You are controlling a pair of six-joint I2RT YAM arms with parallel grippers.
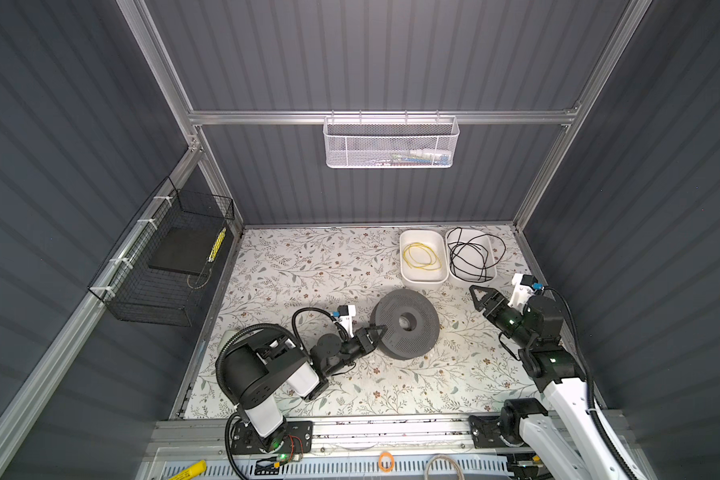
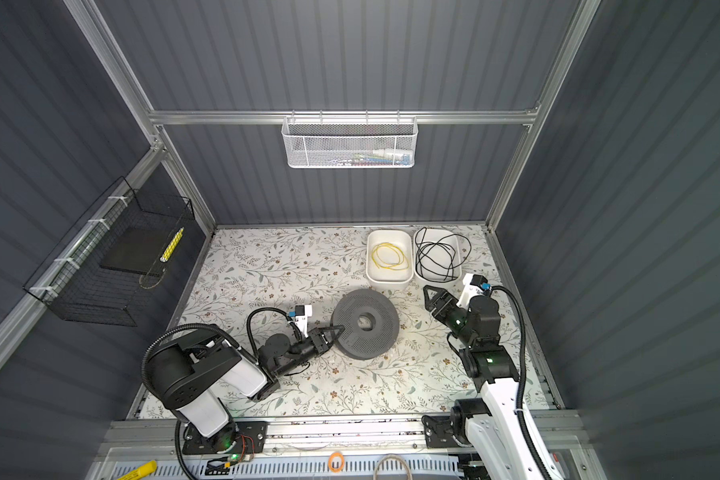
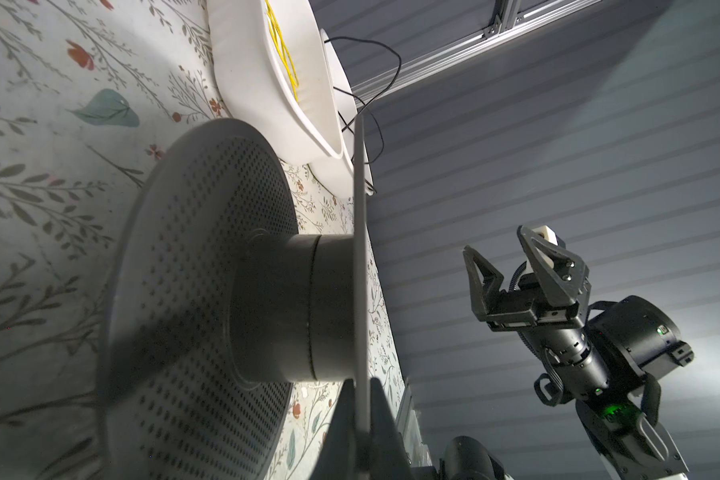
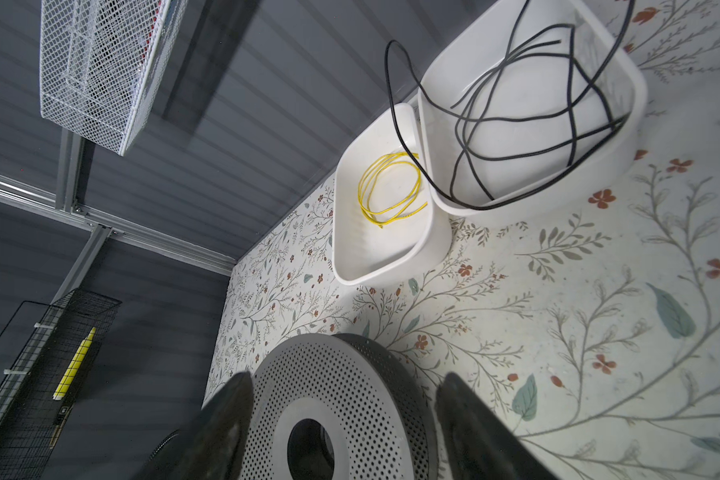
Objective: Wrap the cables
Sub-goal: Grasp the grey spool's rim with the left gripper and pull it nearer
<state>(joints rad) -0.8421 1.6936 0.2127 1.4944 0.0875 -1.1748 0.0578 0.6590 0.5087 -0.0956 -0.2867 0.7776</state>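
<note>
Underneath everything, a flat tabletop (image 1: 308,270) with a matte printed skin of thin twigs, grey-green leaves and small red flowers.

Near its middle, lying on one flange, a dark grey plastic spool (image 1: 427,332) (image 4: 350,395). Two broad round discs pierced with rows of small holes, joined by a smooth cylindrical hub with an open bore.

Beyond the spool, close to the back wall, a glossy white tray (image 1: 422,283) with rounded corners and sloping walls. Touching it on the side farther right of the spool, a second white tray (image 4: 591,166) of the same make.

At the spool's left edge, the left gripper (image 1: 377,332). Black triangular open-frame fingers set narrowly on either side of the thin rim of the upper disc, shown edge-on in the left wrist view. Impossible to tell whether pressed on that rim or just clear of it.

To the right of the spool, raised and well apart from it, the right gripper (image 1: 476,297) (image 3: 495,241). Same black fingers, spread wide, nothing between them.

In the second white tray, a thin round black cord (image 4: 573,104) in springy crossing loops, some arching out over the rim.

In the white tray right behind the spool, the yellow wire (image 4: 389,156). Very thin, bright, in a loose coil of a few turns flat on the tray floor, well apart from both grippers.
</note>
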